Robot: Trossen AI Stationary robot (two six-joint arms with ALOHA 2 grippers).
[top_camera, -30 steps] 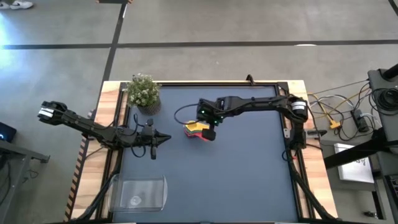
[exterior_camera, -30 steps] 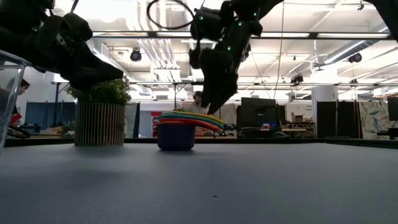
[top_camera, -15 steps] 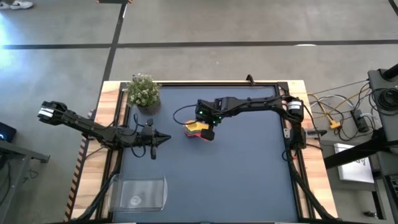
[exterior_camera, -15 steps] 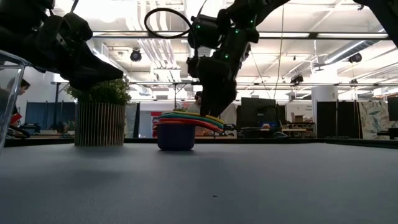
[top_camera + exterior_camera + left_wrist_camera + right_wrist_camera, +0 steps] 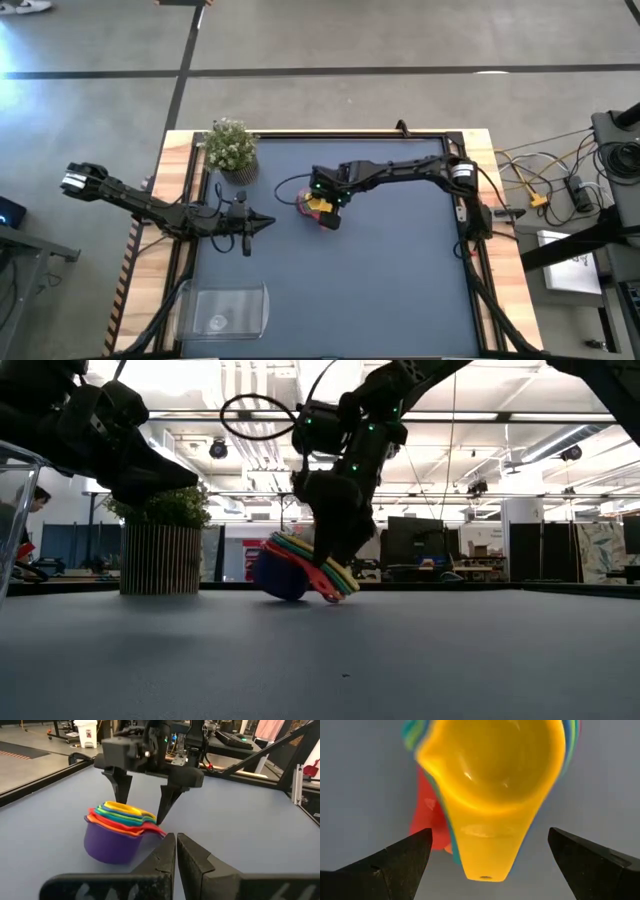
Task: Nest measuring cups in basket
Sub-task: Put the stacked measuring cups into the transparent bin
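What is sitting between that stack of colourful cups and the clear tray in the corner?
Nothing: in the high view only bare table mat separates the measuring cups from the basket.

A small potted plant (image 5: 231,148) was seen standing at the far left corner of the dark tabletop (image 5: 400,270), its pale green foliage spread above a ribbed pot (image 5: 160,559). The tabletop was bordered by a black frame set on light wooden boards (image 5: 505,280). Beyond the right edge, a tangle of cables with a yellow connector (image 5: 538,199) was laid on the grey floor (image 5: 400,40). Across the floor, dark lines (image 5: 300,72) were marked. In the room behind the far edge, ceiling lights (image 5: 570,453), ducting and workstations with monitors (image 5: 405,545) were visible.
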